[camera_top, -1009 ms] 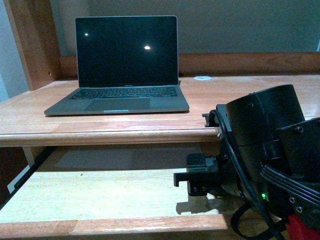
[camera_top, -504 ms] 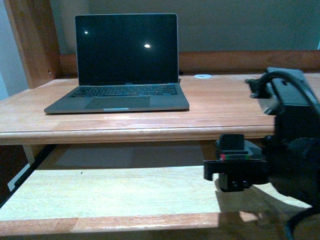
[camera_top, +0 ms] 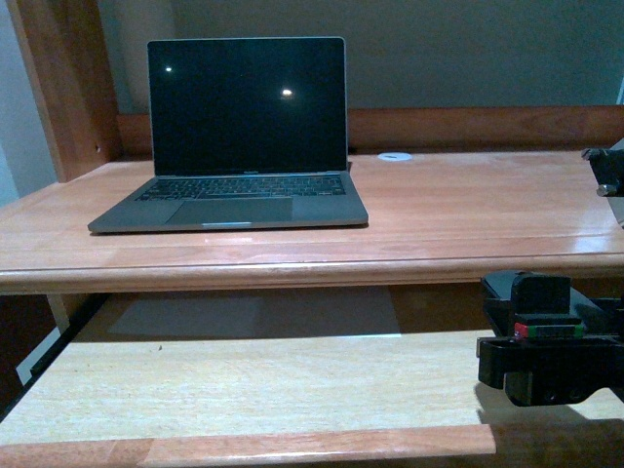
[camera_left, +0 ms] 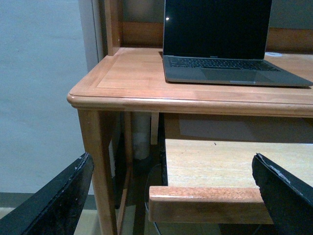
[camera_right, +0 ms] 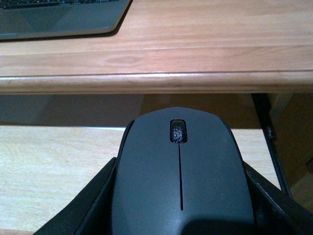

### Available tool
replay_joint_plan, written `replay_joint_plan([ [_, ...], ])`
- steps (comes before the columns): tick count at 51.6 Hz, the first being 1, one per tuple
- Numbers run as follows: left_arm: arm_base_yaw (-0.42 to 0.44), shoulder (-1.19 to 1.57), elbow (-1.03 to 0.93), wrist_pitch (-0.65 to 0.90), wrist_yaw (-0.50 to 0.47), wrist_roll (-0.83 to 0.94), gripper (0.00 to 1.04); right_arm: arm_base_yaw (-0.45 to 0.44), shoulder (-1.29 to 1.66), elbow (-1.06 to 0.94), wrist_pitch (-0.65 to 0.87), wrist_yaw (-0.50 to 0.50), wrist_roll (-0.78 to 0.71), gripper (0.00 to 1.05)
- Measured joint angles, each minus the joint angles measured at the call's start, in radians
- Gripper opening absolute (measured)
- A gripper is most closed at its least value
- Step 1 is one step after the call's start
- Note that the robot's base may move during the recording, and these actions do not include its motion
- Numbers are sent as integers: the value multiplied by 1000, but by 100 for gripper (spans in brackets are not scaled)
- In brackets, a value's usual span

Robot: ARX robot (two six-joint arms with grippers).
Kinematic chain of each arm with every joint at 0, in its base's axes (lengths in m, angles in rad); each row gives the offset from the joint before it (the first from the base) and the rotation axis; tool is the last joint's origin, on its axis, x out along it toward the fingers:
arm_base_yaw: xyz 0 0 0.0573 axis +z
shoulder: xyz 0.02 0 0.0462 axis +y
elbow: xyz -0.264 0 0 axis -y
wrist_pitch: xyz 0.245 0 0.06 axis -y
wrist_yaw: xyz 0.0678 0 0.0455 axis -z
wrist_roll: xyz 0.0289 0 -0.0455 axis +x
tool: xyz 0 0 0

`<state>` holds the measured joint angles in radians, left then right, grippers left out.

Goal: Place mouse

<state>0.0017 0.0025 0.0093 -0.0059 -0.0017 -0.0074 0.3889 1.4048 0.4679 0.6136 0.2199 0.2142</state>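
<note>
The mouse (camera_right: 181, 181), dark grey on top with a scroll wheel, fills the lower half of the right wrist view. My right gripper (camera_right: 181, 200) is shut on it, with a black finger (camera_right: 80, 208) pressed against each side. It hangs over the pale lower shelf (camera_right: 54, 166), just short of the desk's front edge (camera_right: 156, 82). In the front view that gripper (camera_top: 548, 356) is a black block with a red mark at the right edge, and the mouse is partly hidden there. My left gripper (camera_left: 171, 210) is open and holds nothing, off the desk's left front corner.
An open laptop (camera_top: 244, 136) with a dark screen stands on the wooden desk top (camera_top: 468, 214), left of centre. A small white disc (camera_top: 395, 156) lies behind it. A pull-out shelf (camera_top: 244, 385) sits under the desk top. A desk leg (camera_left: 98, 161) is close to the left gripper.
In the front view my right arm has swung to the right. Its bulk has left the picture, and the gripper has slid from the middle of the lower shelf to the right edge.
</note>
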Motion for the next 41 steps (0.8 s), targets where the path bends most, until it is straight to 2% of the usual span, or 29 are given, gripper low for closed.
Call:
replay_joint_plan([
  [33, 0, 0, 0, 4, 1, 2, 98, -1, 0, -2, 10, 1, -3, 63],
  [41, 0, 0, 0, 4, 1, 2, 98, -3, 112, 61, 87, 24, -18, 63],
])
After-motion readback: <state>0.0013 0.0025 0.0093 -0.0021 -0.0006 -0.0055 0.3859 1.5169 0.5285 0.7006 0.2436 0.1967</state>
